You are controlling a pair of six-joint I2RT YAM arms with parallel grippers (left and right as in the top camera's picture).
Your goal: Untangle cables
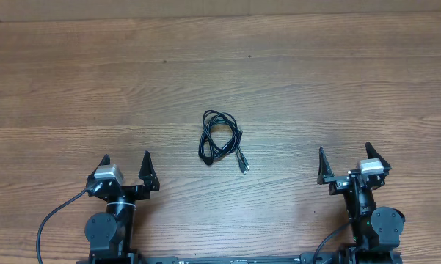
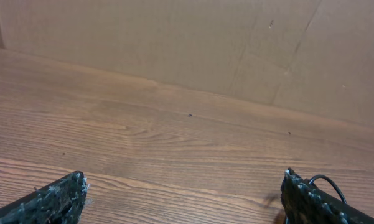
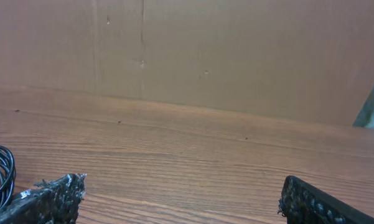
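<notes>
Tabletop (image 1: pixel 315 73): brown wood grain, running across the whole overhead view.
Cables (image 1: pixel 220 138): thin black cords in one loose, looped bundle. They lie flat on the tabletop about mid-width, between the two arms and farther out than both.
Cable ends: two strands trail out of the bundle toward the robot's right and finish in small plugs (image 1: pixel 243 167), side by side on the wood.
Left hand (image 1: pixel 126 158): near the robot's edge of the tabletop, fingers spread wide with only bare wood between them. It is well apart from the cables.
Right hand (image 1: pixel 345 150): near the same edge on the other side, fingers likewise spread with nothing between them, and well apart from the cables.
Left wrist view: both fingertips sit in the bottom corners, and a sliver of cable loop (image 2: pixel 327 182) shows just past the right-hand one.
Right wrist view: several cable loops (image 3: pixel 3 174) show at the left edge, above the left fingertip.
Backdrop: a plain cardboard wall (image 3: pixel 236 56) stands along the far edge of the tabletop.
Arm wiring (image 1: pixel 48 220): a thicker black lead curves out from the left hand.
</notes>
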